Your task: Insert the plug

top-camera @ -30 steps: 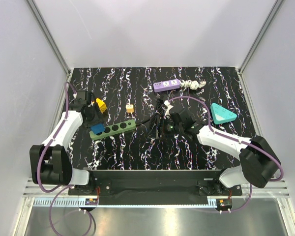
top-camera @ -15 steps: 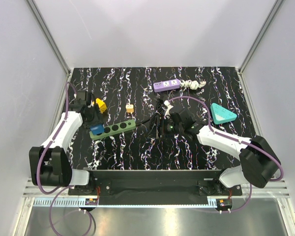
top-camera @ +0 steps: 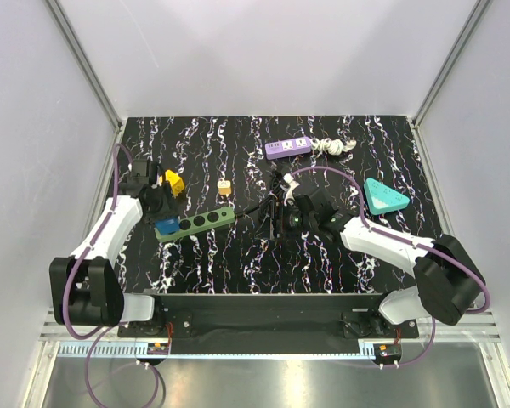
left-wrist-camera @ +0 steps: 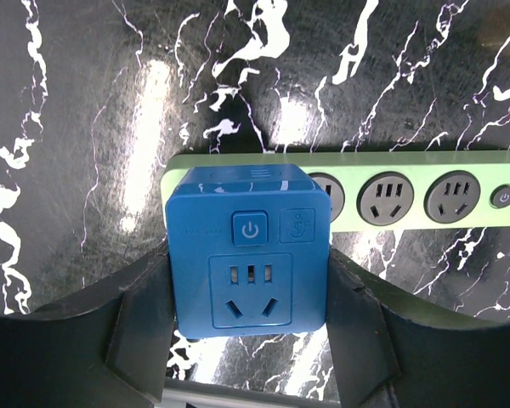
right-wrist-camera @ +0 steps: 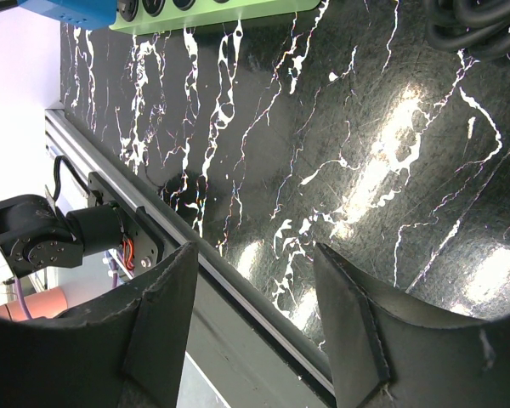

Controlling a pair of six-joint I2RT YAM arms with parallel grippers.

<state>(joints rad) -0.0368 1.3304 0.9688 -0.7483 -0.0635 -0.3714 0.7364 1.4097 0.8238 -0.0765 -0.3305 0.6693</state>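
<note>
My left tool (left-wrist-camera: 249, 306), clenched on the blue plug cube (left-wrist-camera: 249, 246), sits over the 9 o'clock end of the green power strip (left-wrist-camera: 408, 200), whose long axis runs to 3 o'clock.

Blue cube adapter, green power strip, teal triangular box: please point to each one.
blue cube adapter (left-wrist-camera: 248, 272), left wrist view, middle of its front face
green power strip (left-wrist-camera: 418, 204), left wrist view, top face between two sockets
teal triangular box (top-camera: 384, 196), top external view, centre of its top
</note>
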